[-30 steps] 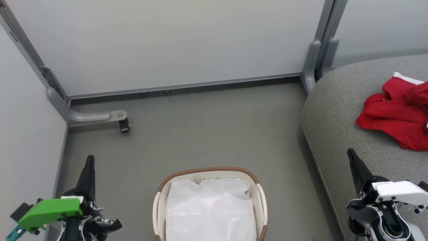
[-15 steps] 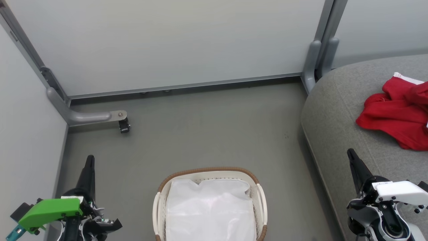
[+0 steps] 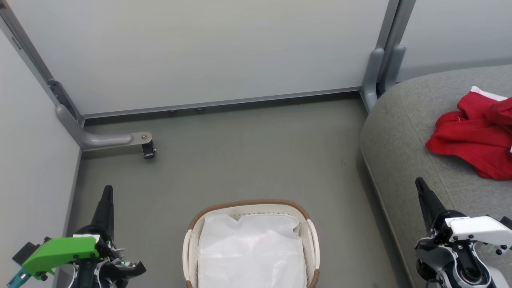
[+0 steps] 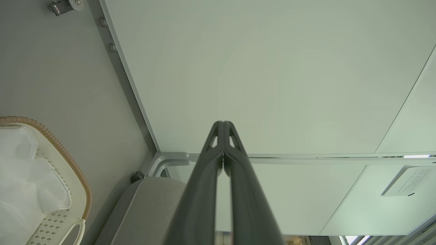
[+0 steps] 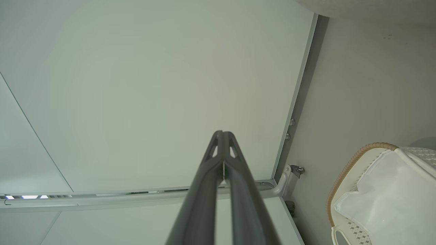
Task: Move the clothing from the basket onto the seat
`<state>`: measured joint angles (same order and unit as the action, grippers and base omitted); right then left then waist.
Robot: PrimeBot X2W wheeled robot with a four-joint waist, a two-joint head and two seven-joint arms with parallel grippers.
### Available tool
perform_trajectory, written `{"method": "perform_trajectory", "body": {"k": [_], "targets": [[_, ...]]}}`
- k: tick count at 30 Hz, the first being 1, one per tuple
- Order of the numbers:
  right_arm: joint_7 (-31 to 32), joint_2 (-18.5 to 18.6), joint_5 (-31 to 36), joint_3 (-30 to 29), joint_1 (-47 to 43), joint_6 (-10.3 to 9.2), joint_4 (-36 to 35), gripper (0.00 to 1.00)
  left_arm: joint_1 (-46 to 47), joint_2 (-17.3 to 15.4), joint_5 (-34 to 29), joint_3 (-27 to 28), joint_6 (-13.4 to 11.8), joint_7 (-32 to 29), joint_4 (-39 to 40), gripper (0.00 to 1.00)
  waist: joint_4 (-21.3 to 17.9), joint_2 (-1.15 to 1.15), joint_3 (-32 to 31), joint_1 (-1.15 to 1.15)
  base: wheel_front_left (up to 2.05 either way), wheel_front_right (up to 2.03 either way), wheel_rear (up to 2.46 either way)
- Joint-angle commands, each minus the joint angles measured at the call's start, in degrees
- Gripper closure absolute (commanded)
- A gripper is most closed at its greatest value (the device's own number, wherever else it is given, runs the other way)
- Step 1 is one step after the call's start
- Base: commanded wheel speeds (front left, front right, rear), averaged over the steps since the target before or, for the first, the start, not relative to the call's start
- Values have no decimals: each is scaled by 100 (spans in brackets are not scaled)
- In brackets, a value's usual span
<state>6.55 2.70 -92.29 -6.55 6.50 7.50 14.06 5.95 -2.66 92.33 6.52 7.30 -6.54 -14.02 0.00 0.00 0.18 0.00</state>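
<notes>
The red clothing (image 3: 476,138) lies in a heap on the grey seat (image 3: 404,132) at the right edge of the head view. On the floor at bottom centre stands the white basket (image 3: 250,206) with its brown rim; inside it I see just the white cloth liner (image 3: 252,250). The basket also appears at the left wrist view's left edge (image 4: 80,190) and the right wrist view's lower right (image 5: 344,177). My left gripper (image 3: 107,191) is shut and empty to the basket's left. My right gripper (image 3: 419,183) is shut and empty over the seat's front edge, below the clothing.
Pale partition panels (image 3: 208,52) on grey metal frames close the space at the back and left. A caster foot (image 3: 148,150) juts onto the grey floor (image 3: 248,152) at left. A grey post (image 3: 376,76) stands between the back panel and the seat.
</notes>
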Motion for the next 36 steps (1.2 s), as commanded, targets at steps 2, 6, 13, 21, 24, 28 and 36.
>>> {"method": "perform_trajectory", "body": {"k": [2, 6, 13, 21, 24, 28, 36], "targets": [[18, 34, -23, -8, -58, -2, -19, 100, 56, -40, 17, 11, 36, -19, 8, 100, 0, 0, 0, 0, 0, 0, 0], [18, 34, -23, -8, -58, -2, -19, 100, 56, -40, 18, 11, 36, -19, 8, 100, 0, 0, 0, 0, 0, 0, 0], [18, 34, -23, -8, -58, -2, -19, 100, 56, -40, 18, 11, 36, -19, 8, 100, 0, 0, 0, 0, 0, 0, 0], [18, 34, -23, -7, -58, -2, -19, 100, 56, -40, 18, 11, 36, -19, 8, 100, 0, 0, 0, 0, 0, 0, 0], [17, 34, -23, -7, -58, -2, -19, 100, 56, -40, 18, 11, 36, -19, 8, 100, 0, 0, 0, 0, 0, 0, 0], [17, 34, -24, -7, -58, -2, -19, 100, 56, -40, 18, 11, 36, -19, 8, 100, 0, 0, 0, 0, 0, 0, 0], [17, 34, -24, -7, -58, -2, -19, 100, 56, -40, 18, 10, 36, -19, 8, 100, 0, 0, 0, 0, 0, 0, 0]]}}
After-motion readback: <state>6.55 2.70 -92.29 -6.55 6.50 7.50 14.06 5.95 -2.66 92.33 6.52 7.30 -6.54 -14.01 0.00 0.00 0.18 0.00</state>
